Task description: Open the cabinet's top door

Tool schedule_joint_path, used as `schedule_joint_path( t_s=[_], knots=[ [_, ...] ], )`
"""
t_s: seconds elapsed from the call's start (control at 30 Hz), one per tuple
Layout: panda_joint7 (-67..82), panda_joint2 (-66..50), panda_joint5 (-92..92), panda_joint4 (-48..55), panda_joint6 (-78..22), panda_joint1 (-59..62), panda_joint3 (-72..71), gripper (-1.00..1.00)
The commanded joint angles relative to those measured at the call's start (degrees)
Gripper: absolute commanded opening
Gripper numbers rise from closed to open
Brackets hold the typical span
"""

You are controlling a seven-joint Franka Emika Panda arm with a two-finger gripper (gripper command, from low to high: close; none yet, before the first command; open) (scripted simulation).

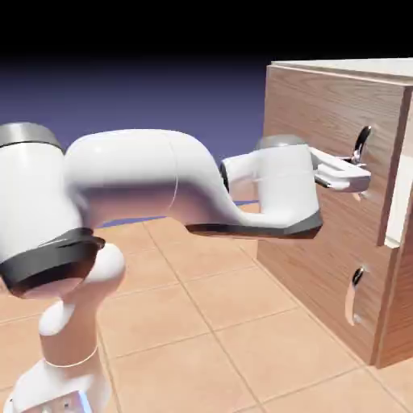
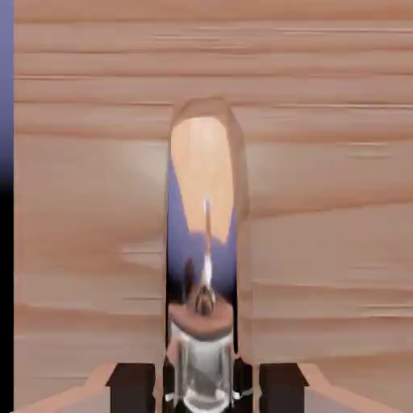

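Note:
The light-brown wood-grain cabinet (image 1: 339, 266) stands at the exterior view's right. Its top door (image 1: 319, 109) carries a curved silver handle (image 1: 364, 142) near its right edge. My gripper (image 1: 355, 173) reaches in horizontally and sits at the lower part of that handle. In the hand view the shiny handle (image 2: 206, 202) runs up the middle of the wood panel (image 2: 323, 161). Its base sits tight between my gripper (image 2: 206, 387), with a dark fingertip (image 2: 133, 387) on either side. The gripper is shut on the handle.
Below the top door is the shorter lower door (image 1: 314, 274) with a smaller silver handle (image 1: 355, 292). A pale strip (image 1: 397, 211) shows at the top door's right edge. The tiled floor (image 1: 202, 323) stretches out before the cabinet. My arm (image 1: 161, 185) spans the picture's left.

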State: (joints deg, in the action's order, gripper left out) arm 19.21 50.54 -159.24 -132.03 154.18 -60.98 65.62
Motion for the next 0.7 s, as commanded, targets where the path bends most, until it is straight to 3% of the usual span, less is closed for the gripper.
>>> schedule_joint_path(
  t_s=[0.0,0.27,0.43,0.67],
  knots=[
    [-1.83,-1.18,-0.23,-0.98,-0.31,2.07,-1.60,-1.00],
    [-21.38,-13.04,-6.89,-1.02,2.80,13.80,-10.76,-1.00],
    [-22.30,-13.47,-3.17,-5.83,1.19,24.18,-20.13,-1.00],
    [-34.63,-18.32,-6.71,-6.61,2.99,38.71,-33.50,-1.00]
  ],
)
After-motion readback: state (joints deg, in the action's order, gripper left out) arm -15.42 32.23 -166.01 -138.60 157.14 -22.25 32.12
